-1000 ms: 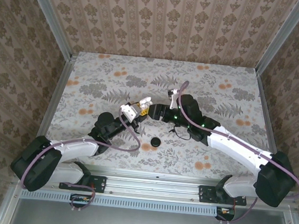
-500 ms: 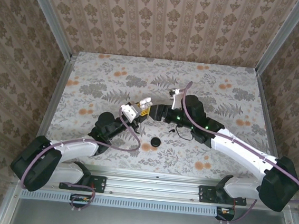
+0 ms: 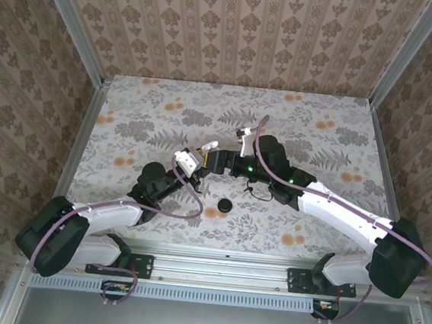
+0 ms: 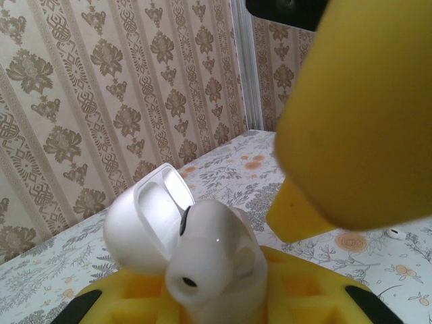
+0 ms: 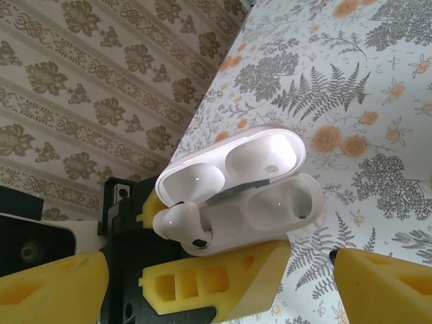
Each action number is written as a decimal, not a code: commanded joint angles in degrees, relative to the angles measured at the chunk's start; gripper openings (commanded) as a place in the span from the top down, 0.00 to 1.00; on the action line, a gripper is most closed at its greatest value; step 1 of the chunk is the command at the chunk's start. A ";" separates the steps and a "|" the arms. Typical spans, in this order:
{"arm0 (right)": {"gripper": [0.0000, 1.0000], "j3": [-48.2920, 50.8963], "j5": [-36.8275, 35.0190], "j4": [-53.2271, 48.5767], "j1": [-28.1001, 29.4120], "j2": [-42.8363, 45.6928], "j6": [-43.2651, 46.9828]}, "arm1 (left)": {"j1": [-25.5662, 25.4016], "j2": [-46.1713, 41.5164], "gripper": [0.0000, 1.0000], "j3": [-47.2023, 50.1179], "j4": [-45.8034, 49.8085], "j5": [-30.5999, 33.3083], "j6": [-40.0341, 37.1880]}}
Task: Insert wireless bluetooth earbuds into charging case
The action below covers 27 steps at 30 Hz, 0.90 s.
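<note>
Well, main risk: the earbud (image 5: 179,226) sits proud at one end of the charging case (image 5: 283,209) and looks only part-way into its well. I judge that a light nudge could tip it out.
Likely cause: my right claw (image 3: 218,161) hangs just beside the case, with one of its fingers (image 4: 358,121) close above it. Brushing the bud while backing off would be enough.
Second risk: the lid (image 5: 229,162) could get knocked down onto the raised bud.
My left claw (image 3: 201,157): closed on the case body from below, holding it up off the counter (image 3: 328,111).
My right claw, state: spread wide, with nothing in it.
Case look: white and glossy, lid hinged open, the second well empty.
The other earbud (image 4: 395,234): lying on the counter, well apart from the case.
</note>
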<state>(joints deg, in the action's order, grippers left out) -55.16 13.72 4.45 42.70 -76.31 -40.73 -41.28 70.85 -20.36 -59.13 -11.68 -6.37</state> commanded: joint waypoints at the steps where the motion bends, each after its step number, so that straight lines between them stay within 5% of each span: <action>1: 0.11 -2.07 -1.12 -0.53 0.45 -0.91 0.30 | -0.08 -0.19 0.92 -1.70 -1.07 0.08 1.03; 27: 0.15 -3.11 -2.90 -3.82 -0.24 -3.87 0.54 | -0.02 -0.80 0.91 -1.33 -1.77 -1.68 1.81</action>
<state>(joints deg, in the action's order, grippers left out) -58.46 12.40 2.59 42.78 -81.69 -40.71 -41.28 70.87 -20.45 -58.67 -13.06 -5.96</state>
